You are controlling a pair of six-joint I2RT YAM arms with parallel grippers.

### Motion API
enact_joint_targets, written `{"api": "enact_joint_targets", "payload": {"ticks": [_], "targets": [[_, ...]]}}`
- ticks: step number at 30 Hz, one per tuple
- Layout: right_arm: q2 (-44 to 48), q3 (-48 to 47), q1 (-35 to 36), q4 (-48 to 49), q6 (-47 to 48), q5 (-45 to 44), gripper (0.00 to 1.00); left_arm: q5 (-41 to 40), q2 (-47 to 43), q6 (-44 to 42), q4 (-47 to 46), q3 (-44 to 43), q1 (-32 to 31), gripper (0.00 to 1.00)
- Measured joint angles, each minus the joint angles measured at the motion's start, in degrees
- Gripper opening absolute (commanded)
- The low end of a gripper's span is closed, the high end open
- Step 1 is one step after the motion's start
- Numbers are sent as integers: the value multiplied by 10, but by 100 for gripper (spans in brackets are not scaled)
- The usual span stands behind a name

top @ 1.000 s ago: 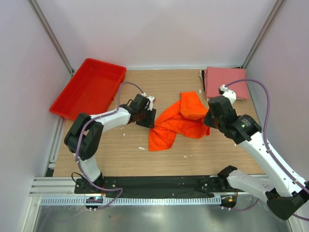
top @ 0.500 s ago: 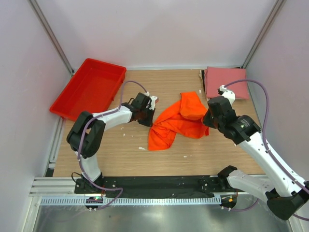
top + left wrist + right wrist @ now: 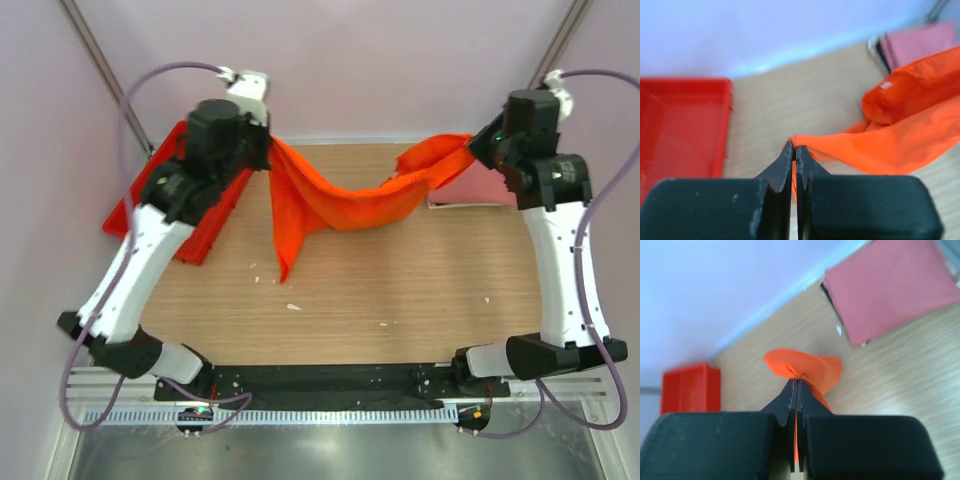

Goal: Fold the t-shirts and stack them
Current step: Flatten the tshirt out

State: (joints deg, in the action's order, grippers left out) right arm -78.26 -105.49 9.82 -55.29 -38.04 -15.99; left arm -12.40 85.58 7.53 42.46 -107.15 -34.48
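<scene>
The bright orange t-shirt (image 3: 350,195) hangs in the air between my two raised arms, sagging in the middle, with a long tail drooping toward the table at the left. My left gripper (image 3: 794,148) is shut on one edge of the orange t-shirt (image 3: 900,135), high above the table, to the right of the red tray. At the far right, my right gripper (image 3: 798,381) pinches another part of the orange t-shirt (image 3: 805,365), fully shut. The dusty pink t-shirt (image 3: 890,287) lies folded flat at the far right corner, partly hidden by the right arm in the top view (image 3: 490,185).
A red plastic tray (image 3: 205,215) sits at the far left, partly under the left arm. Small white specks (image 3: 292,306) dot the wooden table (image 3: 400,290). White walls close in the back and sides.
My left gripper closed on the orange t-shirt's edge. Both arms then rose and spread apart, lifting the shirt off the table and stretching it between them.
</scene>
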Motion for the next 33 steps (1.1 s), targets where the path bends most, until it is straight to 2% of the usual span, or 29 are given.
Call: {"api": "enact_joint_targets", "payload": {"ticks": [3,6,13,17,21,24,28,31,33], "targets": [[4,-61,-49,-11,-8,25,1,-33,-79,-8,23,-56,0,0],[36,-63,-59,-14,-18,59,1,-41,-140,-7,34,-61,0,0],[163,-39,-56,-50,-45,130,1,-30,-242,5,85,-9,0,0],[228,-31,-56,-56,-70,151,1,-6,-270,10,88,43,0,0],[244,-8,-56,-33,-85,165,1,1,-266,7,84,88,0,0],[216,29,-56,-1,-89,172,1,-15,-236,-6,66,110,1,0],[123,63,-56,81,-89,180,1,-38,-152,-24,26,102,28,0],[21,49,-56,148,-86,178,1,-57,-66,-38,-6,66,66,0],[-56,4,-58,155,-84,176,1,-72,-8,-51,-10,20,92,0]]}}
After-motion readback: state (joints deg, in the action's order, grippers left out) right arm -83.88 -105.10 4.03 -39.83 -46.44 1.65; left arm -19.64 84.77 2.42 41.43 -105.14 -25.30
